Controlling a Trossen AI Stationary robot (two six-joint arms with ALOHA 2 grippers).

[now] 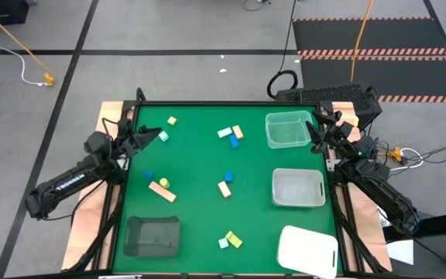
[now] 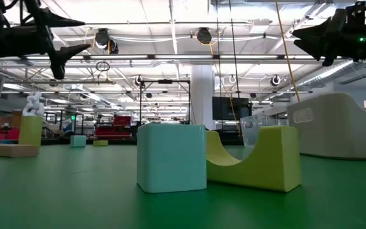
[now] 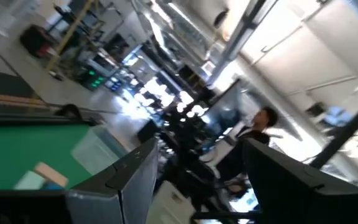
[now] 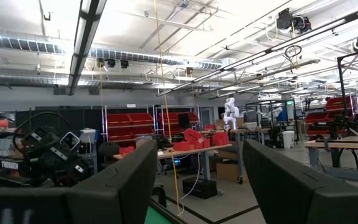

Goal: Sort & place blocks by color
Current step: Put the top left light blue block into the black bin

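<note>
Small blocks lie scattered on the green table. A yellow one and a mint one are far left, and a mint, blue and tan group is far centre. Blue, yellow and a tan bar lie on the left. Blue and tan sit mid-table. A mint cube and a yellow-green arch block rest at the near edge. My left gripper hovers open over the left side, beside the mint block. My right gripper hovers open by the far clear tray.
Two trays stand on the right, a clear one far and a grey-white one in the middle. A dark tray sits near left and a white tray near right. A person shows in the room beyond the table.
</note>
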